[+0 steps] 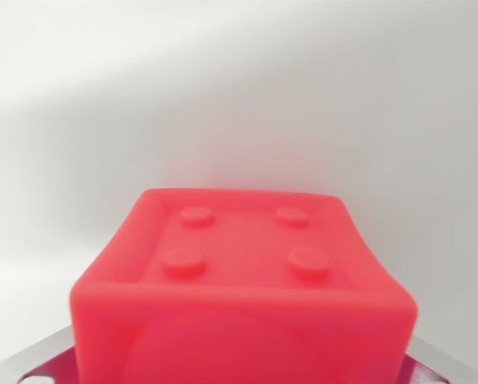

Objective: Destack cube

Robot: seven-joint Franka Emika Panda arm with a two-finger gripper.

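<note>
A red cube (pixel 243 280) fills the lower middle of the wrist view, very close to the camera and blurred. Its upward face is a shallow recess with four round studs. My gripper (pixel 239 376) shows only as grey and magenta finger parts (pixel 39 360) at the bottom corners, one on each side of the cube. The cube sits tight between them, so the gripper looks shut on it. The fingertips are hidden behind the cube. No second cube is in view.
A plain white surface (pixel 239 96) lies behind and around the cube, with a soft shadow band across the upper left.
</note>
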